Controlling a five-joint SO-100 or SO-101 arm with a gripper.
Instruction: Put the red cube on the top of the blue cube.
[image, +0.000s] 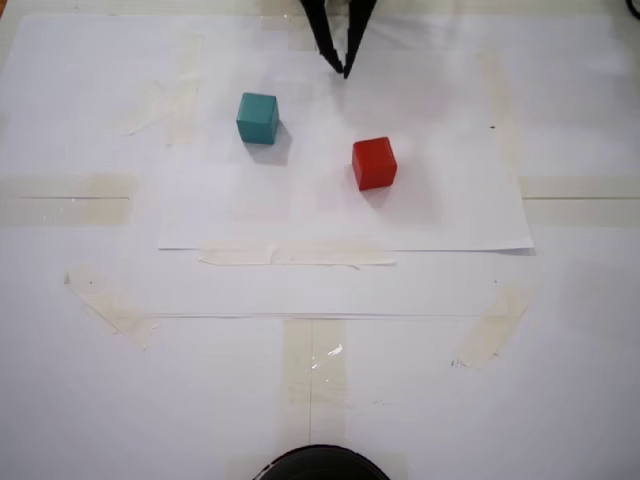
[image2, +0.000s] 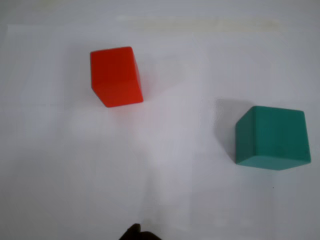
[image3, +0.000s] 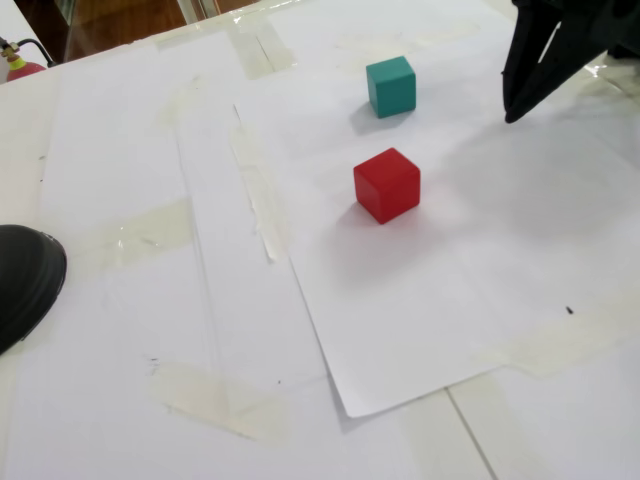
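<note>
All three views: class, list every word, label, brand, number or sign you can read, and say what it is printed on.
None: no readable text shows in any view.
The red cube has plain matte faces.
The blue cube is plain too.
The white paper and the tape strips carry no writing; the small dark specks on the paper are not letters.
The hand shows no label.

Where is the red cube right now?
In a fixed view the red cube sits on the white paper sheet, right of and below the blue cube, apart from it and untouched by the gripper.
</note>
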